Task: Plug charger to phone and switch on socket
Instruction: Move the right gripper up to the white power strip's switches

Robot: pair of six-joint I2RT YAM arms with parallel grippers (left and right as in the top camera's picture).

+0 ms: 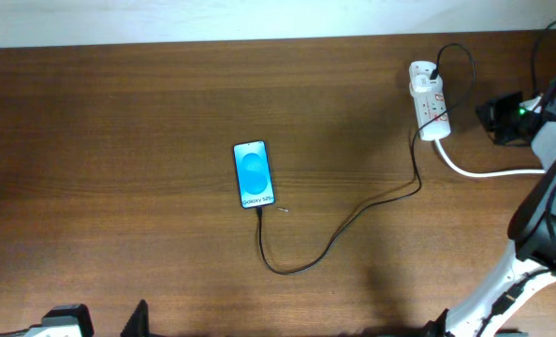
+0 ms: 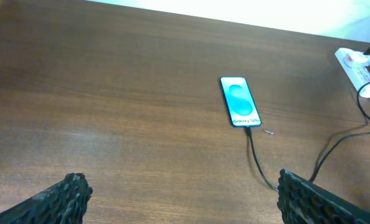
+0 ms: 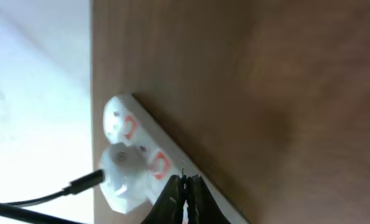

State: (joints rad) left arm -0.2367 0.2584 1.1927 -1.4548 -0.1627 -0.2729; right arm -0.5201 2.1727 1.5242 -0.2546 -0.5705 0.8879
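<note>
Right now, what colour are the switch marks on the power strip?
Red, set against the white power strip; the right wrist view shows them best.

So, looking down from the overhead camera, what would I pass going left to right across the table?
The phone → socket → right end effector. The charger cable runs from phone to socket, so it has no single place.

Overhead plus two wrist views (socket (image 1: 429, 99) shared)

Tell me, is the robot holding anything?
No, nothing is held. The left fingers are wide open, and the right fingers are shut, empty, next to the socket.
</note>
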